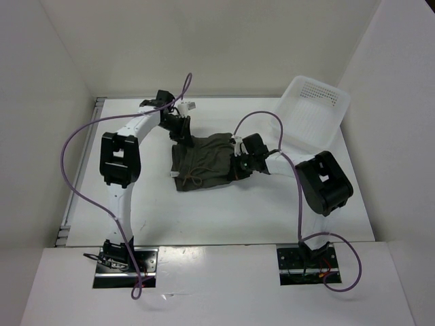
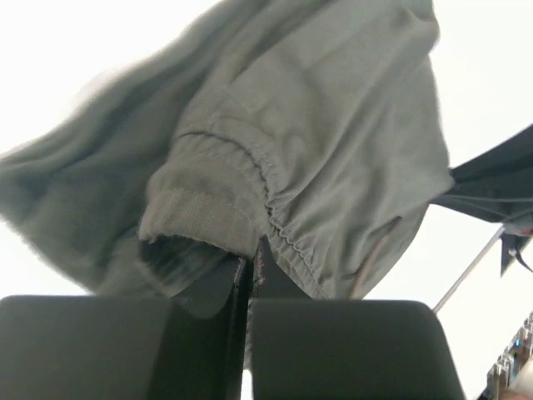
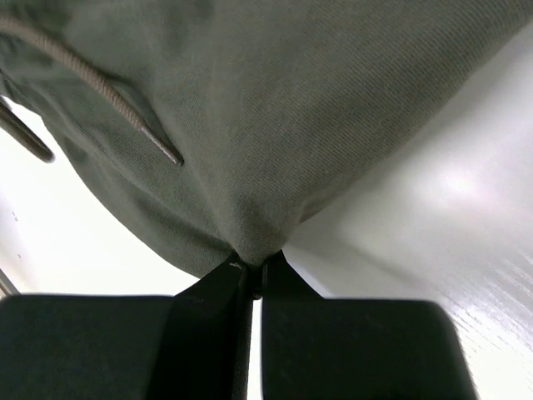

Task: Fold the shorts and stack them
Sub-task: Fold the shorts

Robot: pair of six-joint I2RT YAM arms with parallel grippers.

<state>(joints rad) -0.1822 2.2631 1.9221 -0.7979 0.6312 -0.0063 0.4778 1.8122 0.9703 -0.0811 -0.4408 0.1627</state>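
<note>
The dark olive-green shorts [image 1: 204, 163] lie bunched in the middle of the table between the two arms. My left gripper [image 1: 179, 128] is shut on their far left edge; in the left wrist view its jaws pinch the gathered waistband [image 2: 250, 217] of the shorts [image 2: 333, 125]. My right gripper [image 1: 239, 161] is shut on their right edge; in the right wrist view the fabric [image 3: 275, 125] is pulled into a point between the closed jaws [image 3: 252, 271]. A drawstring [image 3: 100, 92] hangs across the cloth there.
A white perforated plastic basket [image 1: 314, 115] stands tilted at the back right, just behind the right arm. White walls close in the table on the left, back and right. Purple cables loop from both arms.
</note>
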